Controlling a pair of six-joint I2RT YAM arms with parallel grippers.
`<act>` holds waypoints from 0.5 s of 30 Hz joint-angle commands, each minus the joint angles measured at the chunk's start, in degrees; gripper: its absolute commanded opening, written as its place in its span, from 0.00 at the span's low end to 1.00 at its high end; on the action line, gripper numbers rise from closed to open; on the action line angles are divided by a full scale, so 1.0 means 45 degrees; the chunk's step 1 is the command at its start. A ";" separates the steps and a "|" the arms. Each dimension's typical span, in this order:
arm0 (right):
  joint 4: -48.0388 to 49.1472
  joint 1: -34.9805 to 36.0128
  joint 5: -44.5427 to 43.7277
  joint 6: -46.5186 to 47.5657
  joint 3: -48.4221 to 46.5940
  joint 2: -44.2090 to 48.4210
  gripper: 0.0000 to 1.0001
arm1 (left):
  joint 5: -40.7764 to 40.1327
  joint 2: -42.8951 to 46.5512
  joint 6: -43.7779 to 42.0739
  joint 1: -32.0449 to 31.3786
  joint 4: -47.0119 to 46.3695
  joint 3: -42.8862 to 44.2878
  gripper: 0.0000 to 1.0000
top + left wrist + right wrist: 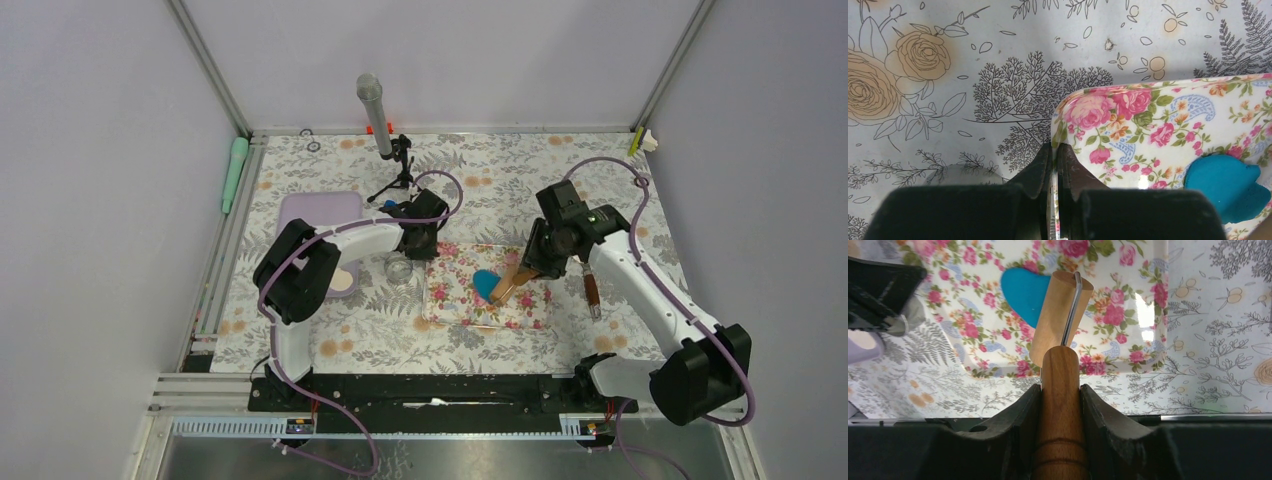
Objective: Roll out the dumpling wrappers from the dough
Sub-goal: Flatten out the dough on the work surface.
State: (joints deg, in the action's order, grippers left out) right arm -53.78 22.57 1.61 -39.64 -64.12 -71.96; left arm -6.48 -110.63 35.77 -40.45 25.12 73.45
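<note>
right fingers [1013, 425] grip roller [1060, 320] at dough [1023, 287] edge; left fingers [1035, 170] closed at mat [1148, 115] corner.

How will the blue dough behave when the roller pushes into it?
Likely soft: the dough lies as a flat irregular patch, so it should spread rather than slide. It may stick to the roller or the glossy mat, hard to tell. Too thin to roll or tip.

The right pincer [527, 268] holds a wooden roller [505, 287] on the blue dough [484, 283].
</note>
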 commanded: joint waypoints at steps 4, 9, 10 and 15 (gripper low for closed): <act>0.0784 0.0054 0.0069 0.0020 0.1531 0.0177 0.00 | -0.0478 0.0331 -0.0609 0.0091 0.0940 0.0089 0.00; 0.1294 0.0063 -0.0086 0.0069 0.2241 -0.0107 0.00 | -0.0309 0.0286 -0.0585 0.0093 0.0905 0.0103 0.00; 0.1337 0.0063 -0.0140 0.0062 0.2286 -0.0166 0.00 | -0.0299 0.0299 -0.0600 0.0083 0.0902 0.0086 0.00; 0.1683 0.0111 -0.0297 0.0075 0.2456 -0.0664 0.00 | -0.0187 0.0292 -0.0644 0.0062 0.0862 0.0122 0.00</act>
State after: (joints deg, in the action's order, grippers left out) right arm -48.42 22.50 2.87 -39.70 -56.75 -70.74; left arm -6.46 -110.45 35.20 -40.07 26.04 73.47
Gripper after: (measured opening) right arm 0.391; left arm 0.041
